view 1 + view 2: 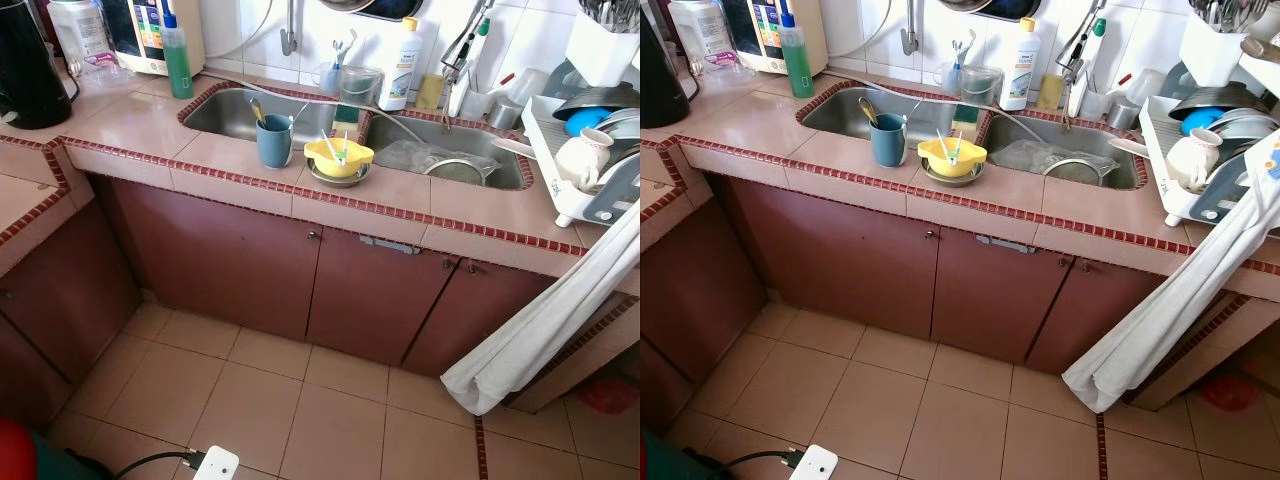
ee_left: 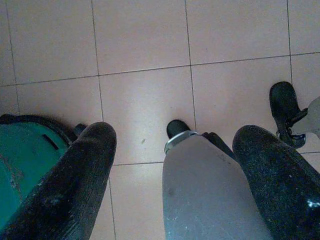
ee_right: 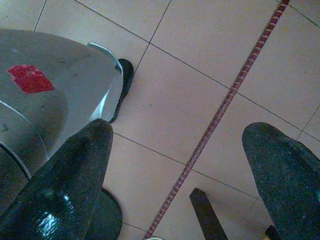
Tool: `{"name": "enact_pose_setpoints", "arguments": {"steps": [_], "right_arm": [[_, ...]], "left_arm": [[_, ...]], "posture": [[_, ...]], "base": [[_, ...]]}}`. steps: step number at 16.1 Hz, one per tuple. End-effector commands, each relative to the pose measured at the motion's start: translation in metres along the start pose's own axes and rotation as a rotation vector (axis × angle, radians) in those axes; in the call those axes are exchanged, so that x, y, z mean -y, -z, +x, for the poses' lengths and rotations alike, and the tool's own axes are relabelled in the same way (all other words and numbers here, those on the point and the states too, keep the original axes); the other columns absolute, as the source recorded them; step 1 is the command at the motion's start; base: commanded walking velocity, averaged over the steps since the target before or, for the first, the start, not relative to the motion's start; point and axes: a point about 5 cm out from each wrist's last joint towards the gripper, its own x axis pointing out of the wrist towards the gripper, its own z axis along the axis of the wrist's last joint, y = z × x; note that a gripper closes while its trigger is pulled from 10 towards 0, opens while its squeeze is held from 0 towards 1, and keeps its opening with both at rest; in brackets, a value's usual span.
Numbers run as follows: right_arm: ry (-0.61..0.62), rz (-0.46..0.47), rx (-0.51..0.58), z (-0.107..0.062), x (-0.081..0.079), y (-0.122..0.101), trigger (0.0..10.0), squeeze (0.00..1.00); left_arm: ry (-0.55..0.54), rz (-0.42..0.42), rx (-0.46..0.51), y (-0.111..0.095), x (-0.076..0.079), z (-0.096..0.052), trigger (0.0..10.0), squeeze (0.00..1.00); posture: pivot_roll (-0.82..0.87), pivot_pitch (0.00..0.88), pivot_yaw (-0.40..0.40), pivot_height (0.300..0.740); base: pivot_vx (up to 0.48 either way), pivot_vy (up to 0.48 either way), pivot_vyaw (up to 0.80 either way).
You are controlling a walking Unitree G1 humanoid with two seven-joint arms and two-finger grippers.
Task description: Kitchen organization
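We are standing back from the counter [image 1: 210, 155], where the blue cup [image 1: 274, 139] and yellow bowl [image 1: 339, 158] are sitting side by side on the front ledge between the two sinks. Our left gripper [image 2: 170, 175] and right gripper [image 3: 185, 180] are both hanging well above the floor, jaws spread wide and holding nothing. We are judging the dishes to lie ahead and well above either gripper, the cup toward our left arm.

Both arms hang idle at the robot's sides, wrists turned straight down toward the floor. The left gripper [image 2: 172, 165] has its two long black fingers [image 2: 75, 185] spread wide apart, holding nothing. The right gripper [image 3: 185, 165] likewise has its black fingers [image 3: 70, 175] splayed wide, at about eight and four o'clock, nothing between them.
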Motion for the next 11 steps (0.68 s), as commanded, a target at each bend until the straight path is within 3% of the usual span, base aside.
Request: {"name": "enact_pose_setpoints", "arguments": {"steps": [1, 5, 7, 11], "right_arm": [[-0.019, -0.232, 0.096, 0.007, -0.022, -0.041, 10.0, 0.00], [-0.013, -0.251, 0.112, 0.006, -0.017, -0.046, 10.0, 0.00], [-0.025, -0.273, 0.127, 0.006, -0.013, -0.060, 10.0, 0.00], [-0.025, -0.273, 0.127, 0.006, -0.013, -0.060, 10.0, 0.00]], "left_arm": [[0.021, -0.188, 0.022, 0.010, 0.014, -0.002, 10.0, 0.00], [0.012, -0.152, 0.008, 0.009, 0.008, -0.002, 10.0, 0.00], [0.027, -0.102, 0.052, -0.012, -0.001, 0.001, 10.0, 0.00], [0.027, -0.102, 0.052, -0.012, -0.001, 0.001, 10.0, 0.00]], "posture": [[-0.01, 0.000, -0.033, 0.740], [-0.02, 0.000, -0.027, 0.740], [-0.02, 0.000, -0.019, 0.740], [-0.02, 0.000, -0.019, 0.740]], "base": [[0.000, 0.000, 0.00], [0.000, 0.000, 0.00], [0.000, 0.000, 0.00], [0.000, 0.000, 0.00]]}}
